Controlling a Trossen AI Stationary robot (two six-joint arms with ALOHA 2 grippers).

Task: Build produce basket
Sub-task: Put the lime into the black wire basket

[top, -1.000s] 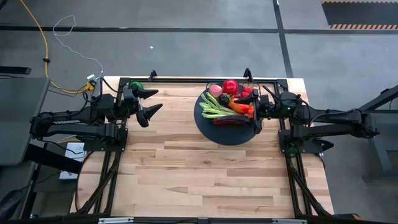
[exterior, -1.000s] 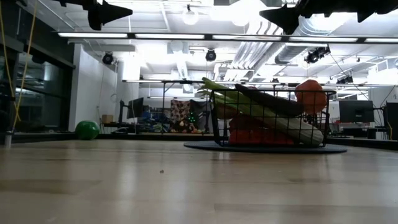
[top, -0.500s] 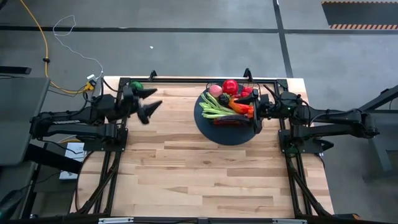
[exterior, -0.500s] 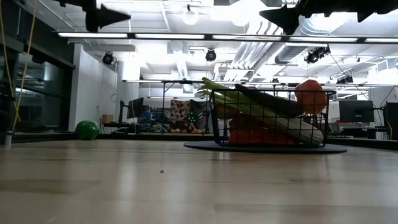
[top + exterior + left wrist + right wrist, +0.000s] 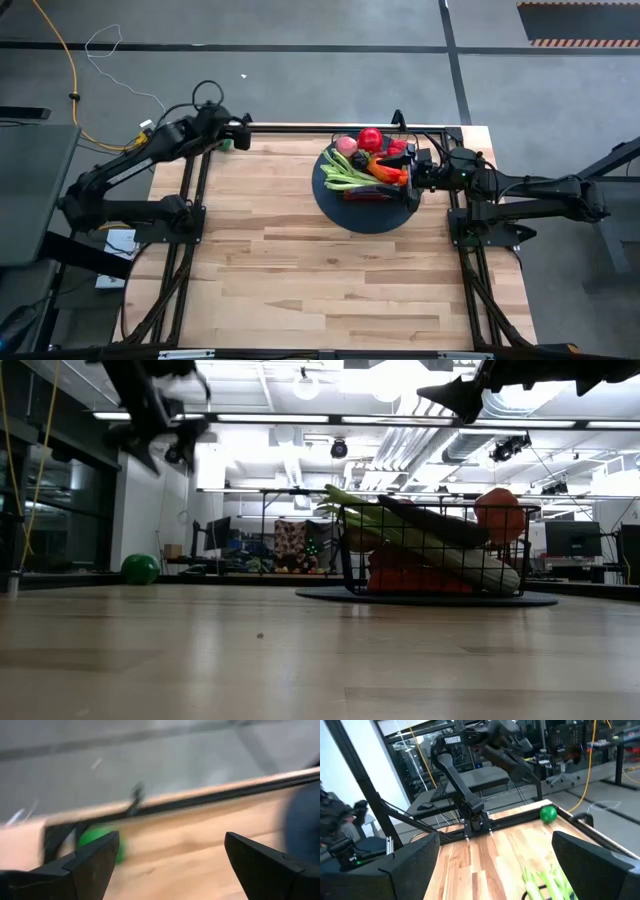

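Note:
The black wire basket (image 5: 366, 170) stands on its dark round disc base (image 5: 365, 212) at the table's far right and holds produce: pale green celery (image 5: 345, 172), red and orange pieces, a pink one. In the low view the basket (image 5: 430, 550) shows filled to its rim. One green round piece (image 5: 141, 568) lies alone on the wood at the far left corner (image 5: 97, 842). My left gripper (image 5: 238, 134) hovers open above and beside that piece (image 5: 171, 836). My right gripper (image 5: 412, 172) hangs open at the basket's right side (image 5: 496, 837).
A black frame rail (image 5: 300, 128) runs along the table's far edge, just behind the green piece. Bare wood (image 5: 320, 270) spans the table's middle and near half. Yellow cable (image 5: 70, 70) lies on the floor beyond the left corner.
My left arm has swung from the left side toward the table's far left corner and the green round piece, turning as it went and still moving fast. Its fingers have stayed open. The basket and its produce have not moved.

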